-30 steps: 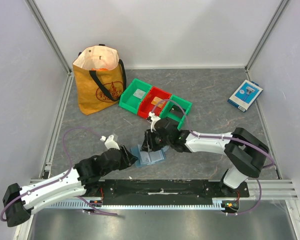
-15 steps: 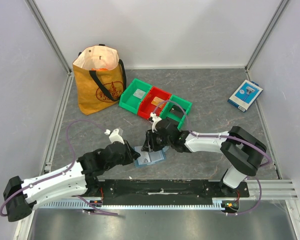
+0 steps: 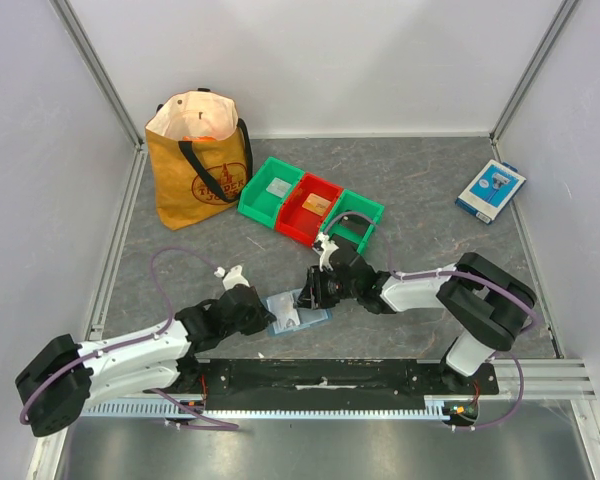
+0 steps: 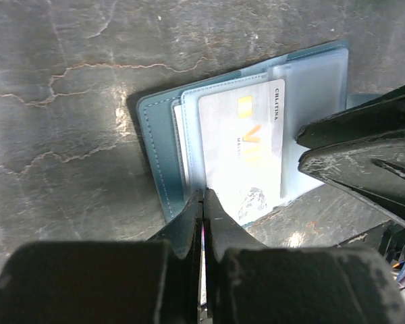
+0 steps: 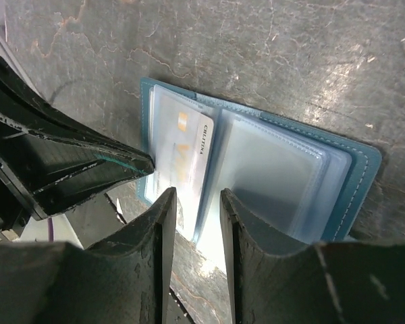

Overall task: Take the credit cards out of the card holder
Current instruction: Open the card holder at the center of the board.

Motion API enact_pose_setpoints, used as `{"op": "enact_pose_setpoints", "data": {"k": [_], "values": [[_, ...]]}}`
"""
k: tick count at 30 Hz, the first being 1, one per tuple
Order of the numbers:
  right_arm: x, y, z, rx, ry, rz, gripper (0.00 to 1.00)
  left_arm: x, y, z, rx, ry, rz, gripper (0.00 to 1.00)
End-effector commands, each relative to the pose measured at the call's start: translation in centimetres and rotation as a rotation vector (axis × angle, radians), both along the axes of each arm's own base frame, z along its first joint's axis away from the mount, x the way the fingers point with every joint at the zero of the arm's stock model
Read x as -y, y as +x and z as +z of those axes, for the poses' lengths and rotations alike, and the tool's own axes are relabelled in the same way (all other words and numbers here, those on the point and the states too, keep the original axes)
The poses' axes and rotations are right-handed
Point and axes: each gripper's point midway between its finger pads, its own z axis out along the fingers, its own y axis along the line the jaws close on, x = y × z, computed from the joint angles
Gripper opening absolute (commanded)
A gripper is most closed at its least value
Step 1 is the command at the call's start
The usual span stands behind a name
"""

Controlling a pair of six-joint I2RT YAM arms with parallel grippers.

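Note:
The dusty-blue card holder [image 3: 318,318] lies open on the grey table in front of both arms, its clear sleeves [image 5: 277,179] facing up. A pale credit card [image 4: 239,145] with orange print lies on the left half, also visible as the card [image 5: 182,155] in the right wrist view. My left gripper [image 4: 202,196] is shut, and its tips meet on the card's near corner, where a thin pale sliver shows between them. My right gripper [image 5: 197,196] is open and straddles the near edge of the sleeves by the fold. Its fingers [image 4: 364,148] rest at the holder's middle.
A row of three bins stands behind: a green bin [image 3: 262,200] holding a grey card, a red bin [image 3: 298,222] holding an orange card, and another green bin [image 3: 368,212]. A tan tote bag [image 3: 198,160] is back left. A blue-and-white box [image 3: 490,190] lies back right.
My left arm has swung in to the holder's left edge and its jaws have closed. The right gripper has shifted a little nearer and right, staying over the holder.

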Motion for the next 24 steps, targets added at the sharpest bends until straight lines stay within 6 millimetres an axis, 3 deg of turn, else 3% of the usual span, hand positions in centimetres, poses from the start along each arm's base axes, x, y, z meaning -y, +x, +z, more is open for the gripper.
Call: {"op": "enact_pose_setpoints", "data": {"k": [1, 11, 18, 22, 24], "values": [[-0.3, -0.6, -0.2, -0.017, 0.053, 0.024, 0.39, -0.1, -0.1, -1.0, -0.016, -0.037, 0.027, 0.02], [-0.4, -1.2, -1.0, -0.045, 0.08, 0.033, 0.33, -0.6, -0.9, -2.5, -0.054, -0.035, 0.044, 0.02], [-0.1, -1.0, -0.6, -0.056, 0.136, 0.028, 0.17, -1.0, -1.1, -2.8, -0.065, -0.024, 0.054, 0.02], [0.2, -1.0, -0.4, -0.057, 0.149, 0.032, 0.01, -1.3, -1.2, -3.1, -0.08, -0.016, 0.064, 0.02], [0.3, -0.9, -0.4, -0.057, 0.151, 0.03, 0.0, -1.4, -1.4, -3.3, -0.085, -0.013, 0.064, 0.02]]}}
